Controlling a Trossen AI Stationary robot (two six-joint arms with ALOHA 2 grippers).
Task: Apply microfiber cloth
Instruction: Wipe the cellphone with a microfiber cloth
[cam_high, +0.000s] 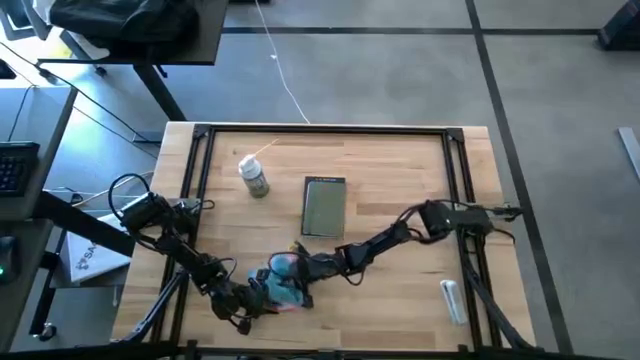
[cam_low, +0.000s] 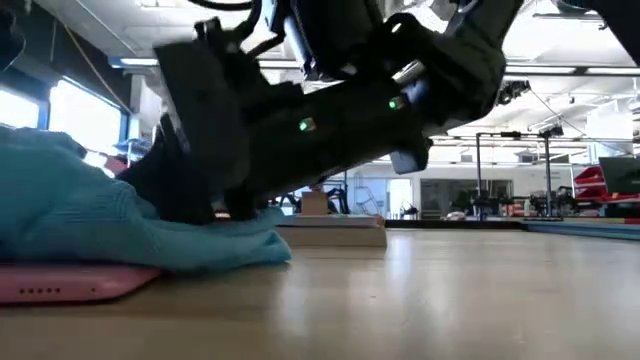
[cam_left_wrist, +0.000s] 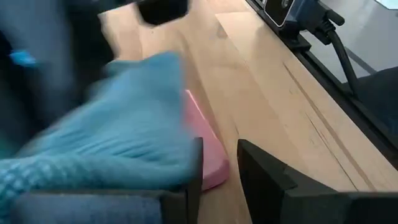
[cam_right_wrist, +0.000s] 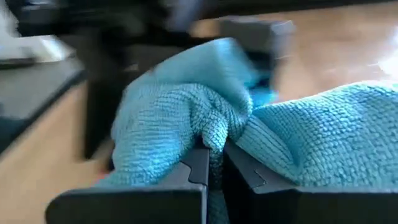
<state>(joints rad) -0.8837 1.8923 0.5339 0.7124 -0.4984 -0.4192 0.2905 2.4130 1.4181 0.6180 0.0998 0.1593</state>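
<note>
Right wrist view, right claw (cam_right_wrist: 214, 171) pinching microfiber cloth (cam_right_wrist: 186, 106)

No legible text, label, brand, number or sign in any view. High view: white box (cam_high: 88, 258) left of the table bears dark print, too small to read. Spray bottle (cam_high: 254, 177) label unreadable. Low view: red shapes in the background room, no characters resolvable.

I see the microfiber cloth (cam_high: 283, 283): turquoise, bunched, draped over the pink phone (cam_low: 70, 281) near the surface's front edge.
</note>
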